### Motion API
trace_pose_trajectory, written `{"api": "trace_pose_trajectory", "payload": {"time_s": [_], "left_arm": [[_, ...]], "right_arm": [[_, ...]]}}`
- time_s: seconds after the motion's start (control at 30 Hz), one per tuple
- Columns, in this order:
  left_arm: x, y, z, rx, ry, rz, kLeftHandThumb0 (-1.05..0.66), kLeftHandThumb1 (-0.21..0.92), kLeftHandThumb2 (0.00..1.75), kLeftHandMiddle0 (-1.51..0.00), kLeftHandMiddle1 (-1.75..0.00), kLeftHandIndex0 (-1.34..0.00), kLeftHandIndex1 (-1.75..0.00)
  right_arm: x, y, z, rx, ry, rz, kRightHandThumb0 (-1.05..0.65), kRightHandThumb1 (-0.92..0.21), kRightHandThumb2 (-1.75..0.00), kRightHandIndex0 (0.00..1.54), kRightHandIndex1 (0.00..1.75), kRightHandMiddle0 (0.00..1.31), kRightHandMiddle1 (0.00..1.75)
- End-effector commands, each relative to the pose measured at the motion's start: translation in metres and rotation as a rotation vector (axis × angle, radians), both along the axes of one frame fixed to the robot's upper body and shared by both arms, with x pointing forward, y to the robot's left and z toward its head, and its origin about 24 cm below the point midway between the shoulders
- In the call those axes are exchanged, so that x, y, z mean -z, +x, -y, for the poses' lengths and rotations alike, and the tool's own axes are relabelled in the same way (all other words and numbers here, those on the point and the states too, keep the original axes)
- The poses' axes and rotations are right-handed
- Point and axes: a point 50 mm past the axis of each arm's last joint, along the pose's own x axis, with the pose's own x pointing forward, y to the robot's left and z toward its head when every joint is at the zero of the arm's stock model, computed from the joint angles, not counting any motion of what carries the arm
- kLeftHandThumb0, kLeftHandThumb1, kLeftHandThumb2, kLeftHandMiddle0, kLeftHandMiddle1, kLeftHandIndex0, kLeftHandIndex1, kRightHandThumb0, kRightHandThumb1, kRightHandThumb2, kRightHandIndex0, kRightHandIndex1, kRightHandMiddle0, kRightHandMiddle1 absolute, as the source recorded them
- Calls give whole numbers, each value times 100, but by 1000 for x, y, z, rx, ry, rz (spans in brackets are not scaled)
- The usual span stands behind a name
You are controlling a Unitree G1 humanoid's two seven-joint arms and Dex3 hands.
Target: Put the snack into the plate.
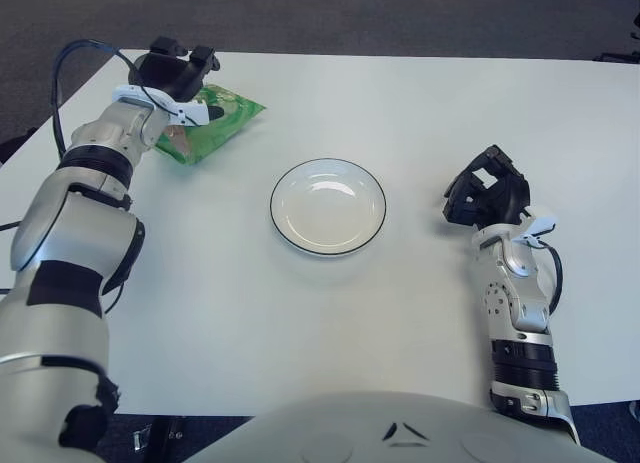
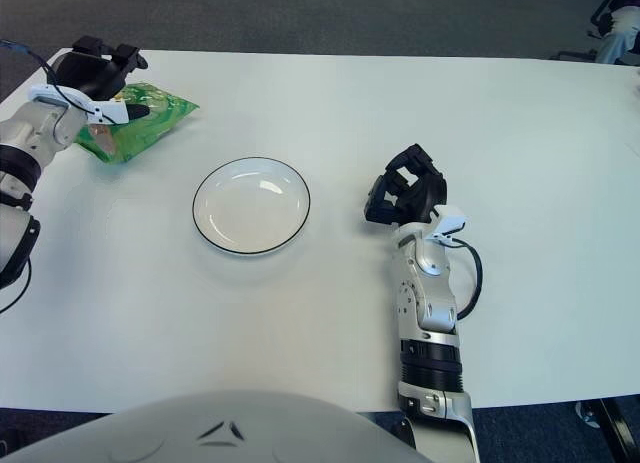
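Up at the far left corner of the white table, the left hand sits over the back edge of the green snack bag, its dark fingers reaching out past the far left side of the packet with only the thumb over the green wrapper. Whether the thumb actually touches the bag or is only held above it cannot be told from either view. The bag lies flat on the table, its near corner pointing toward the middle, well apart from the plate. That plate is round and white with a thin dark rim, sitting near the centre of the table with nothing in it. Over on the right, the right hand shows beside the plate, on its right side and clear of it, with its black fingers bent inward into a loose fist that holds nothing; its silver forearm runs back toward the near edge.
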Motion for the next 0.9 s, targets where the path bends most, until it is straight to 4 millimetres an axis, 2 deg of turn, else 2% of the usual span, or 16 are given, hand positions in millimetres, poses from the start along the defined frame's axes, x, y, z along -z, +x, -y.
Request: {"api": "trace_pose_trajectory", "payload": {"time_s": [0.0,0.43,0.63,0.87], "left_arm": [[2,3,3,-39,-14,-49,-105,92,104,0,-10,0,-46],[18,3,2,-124,-115,-174,-105,92,108,0,-1,0,-30],[39,0,1,-191,-48,-161,-105,92,105,0,0,0,-24],[45,-2,2,-213,-32,-143,-105,92,103,0,0,0,-21]], "right_arm": [[42,-21,-2,28,63,-162,-1,10,-175,94,164,71,175],[41,-20,-2,31,63,-160,-1,10,-175,94,165,71,175],[42,-20,-1,31,61,-162,-1,10,-175,94,165,71,175],[42,-20,-1,31,57,-164,-1,9,-175,94,165,71,175]]}}
